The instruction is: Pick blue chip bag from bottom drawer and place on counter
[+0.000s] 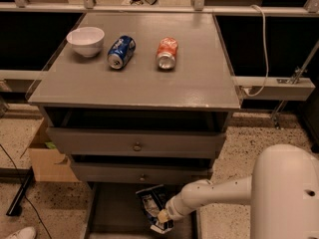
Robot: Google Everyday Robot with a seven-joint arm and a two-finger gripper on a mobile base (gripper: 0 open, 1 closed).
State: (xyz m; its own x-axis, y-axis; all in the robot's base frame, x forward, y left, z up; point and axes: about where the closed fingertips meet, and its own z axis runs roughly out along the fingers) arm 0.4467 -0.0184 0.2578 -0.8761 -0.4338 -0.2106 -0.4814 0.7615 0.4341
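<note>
Far L on floor: cardboard box (47, 158), beside the cabinet, no part of the job.

Up on worktop (199, 78), L to R: white bowl (85, 40), upright, near back L corner; blue soda can (121, 52), on its side; orange can (167, 53), on its side too, near the blue one, not touching. All 3 toward back, so front and R side prob. the best spot for the bag.

Below, knobbed drawers (99, 142) mostly pushed in, prob. so as not to block the way down. Lowest of all, bottom drawer (112, 210), pulled out farthest, so open to reach from above.

In it, toward R side: blue chip bag (149, 199). Dark navy, shiny, very crinkled, w/ white patches and white print, too small to read. Lying slanted, one end toward cabinet, other end toward front. Looks soft and crumpled, so prob. slippery and easy to squash.

Gripper (162, 217) right on bag's front end, touching it. Clamped on bag, not loose.

Arm (214, 193): white, stretched out low from robot body at bottom R, prob. to get in under the drawers above. Pick step in hand by the look of it; lift + place on worktop not yet done.

Far R: white cable (261, 49) hanging by the rail, well apart from it all.
</note>
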